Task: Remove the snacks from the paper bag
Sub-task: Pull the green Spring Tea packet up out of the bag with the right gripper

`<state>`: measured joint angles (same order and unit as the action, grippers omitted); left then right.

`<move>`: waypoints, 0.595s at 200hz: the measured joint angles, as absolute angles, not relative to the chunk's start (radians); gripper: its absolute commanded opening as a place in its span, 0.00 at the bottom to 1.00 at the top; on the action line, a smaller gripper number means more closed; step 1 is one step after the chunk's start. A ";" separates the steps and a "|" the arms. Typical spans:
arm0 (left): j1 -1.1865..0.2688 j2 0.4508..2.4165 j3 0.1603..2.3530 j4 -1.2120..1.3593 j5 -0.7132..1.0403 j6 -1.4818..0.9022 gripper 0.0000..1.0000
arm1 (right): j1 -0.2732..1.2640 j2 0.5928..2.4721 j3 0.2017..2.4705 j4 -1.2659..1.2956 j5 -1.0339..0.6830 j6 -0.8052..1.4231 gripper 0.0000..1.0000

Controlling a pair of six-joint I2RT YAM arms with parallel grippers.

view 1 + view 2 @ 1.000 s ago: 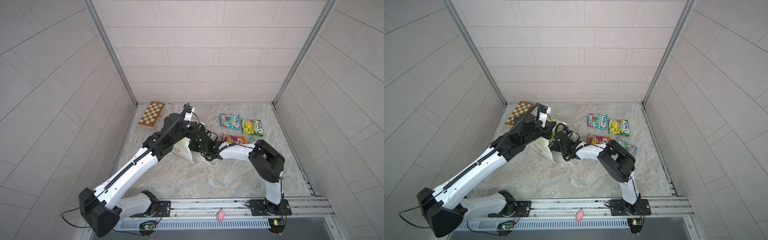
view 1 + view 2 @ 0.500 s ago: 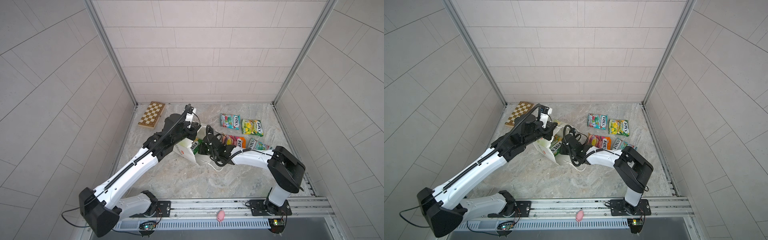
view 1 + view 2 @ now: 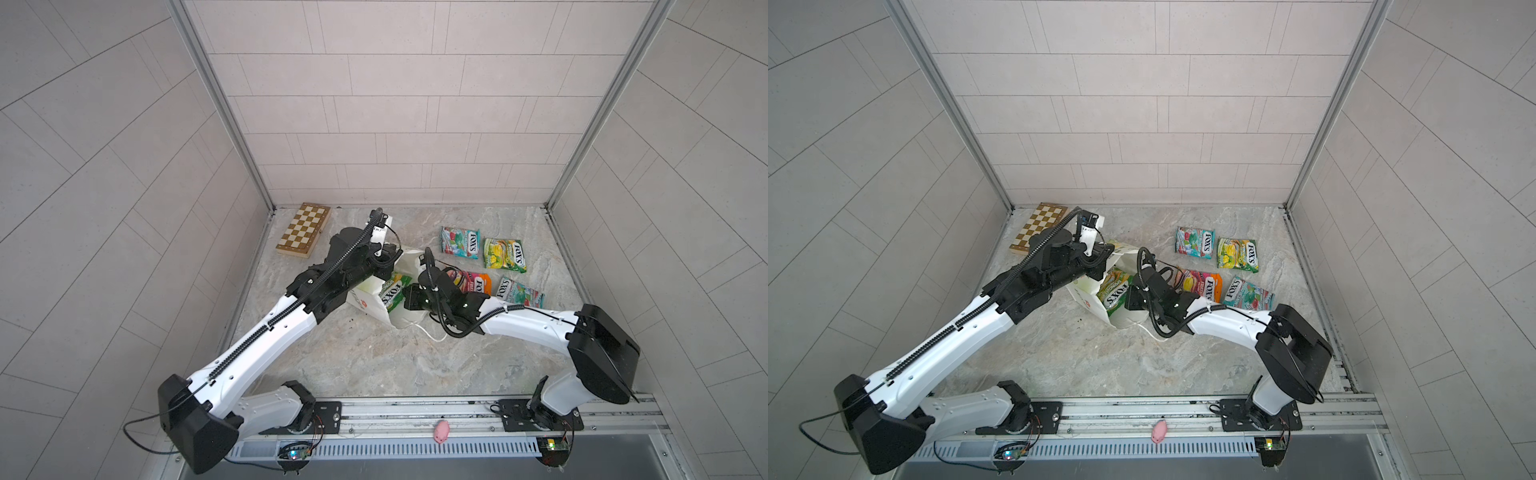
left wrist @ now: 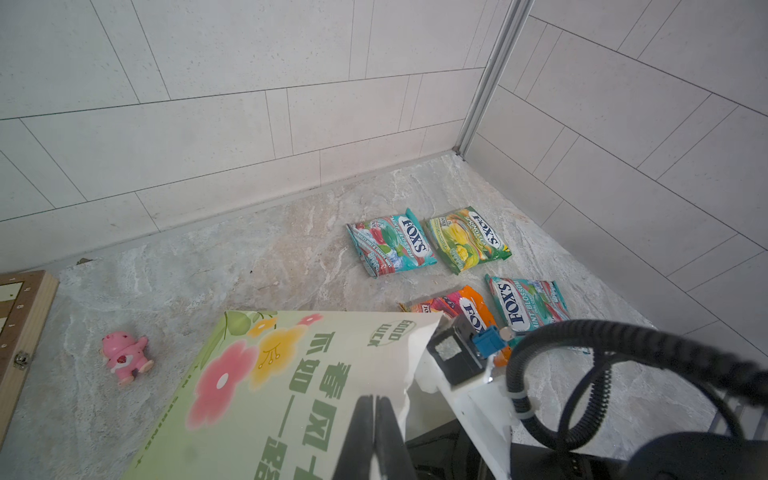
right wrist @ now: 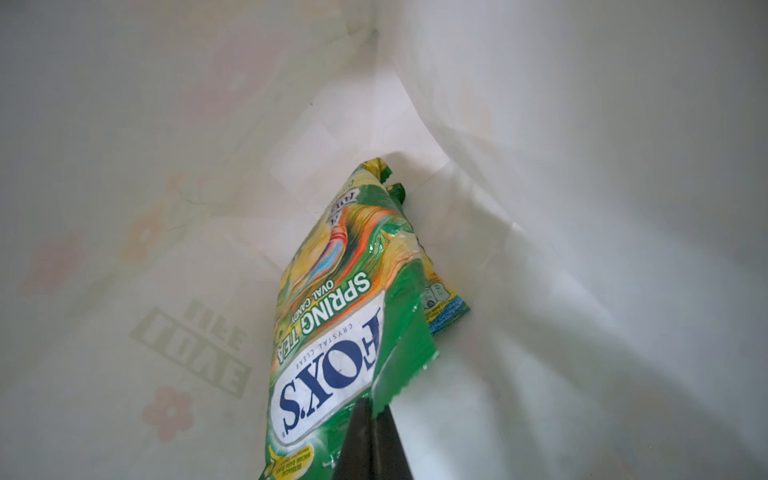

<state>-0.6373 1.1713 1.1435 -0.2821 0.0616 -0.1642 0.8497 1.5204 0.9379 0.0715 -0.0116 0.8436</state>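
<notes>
Centre of marble tabletop (image 3: pixel 374 361), in white paper carrier bag (image 3: pixel 374 309) pinched by closed left gripper (image 4: pixel 374 401): glossy green candy packet (image 5: pixel 345 316), likely light, slick; right gripper (image 5: pixel 368 409) clamped on its crimped edge.

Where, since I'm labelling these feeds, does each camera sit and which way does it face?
Both top views: high over the front rail, looking down on the table; both arms, the paper bag, the chessboard.
Left wrist: on the left arm, looking past the left gripper, shut on the bag's rim, toward the far teal packet.
Right wrist: on the right arm, looking into the bag; the right gripper pinches the green packet.
Shared: top and left wrist, the far teal packet; top and right wrist, the green packet.
</notes>
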 measured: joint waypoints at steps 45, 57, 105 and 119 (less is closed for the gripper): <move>-0.638 1.171 1.143 -0.283 0.044 -0.164 0.00 | 0.850 1.378 0.955 0.030 -0.031 0.775 0.00; -0.638 1.171 1.144 -0.283 0.039 -0.165 0.00 | 0.850 1.349 0.955 0.029 -0.033 0.762 0.00; -0.638 1.171 1.143 -0.285 0.020 -0.165 0.00 | 0.850 1.258 0.958 -0.014 -0.035 0.717 0.00; -0.638 1.171 1.143 -0.285 0.015 -0.165 0.00 | 0.850 1.246 0.965 -0.034 -0.038 0.707 0.00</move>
<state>-0.6384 1.1713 1.1435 -0.2848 0.0147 -0.1654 0.8497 1.2461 0.9653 -0.0341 -0.0383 0.7071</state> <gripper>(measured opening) 0.060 0.047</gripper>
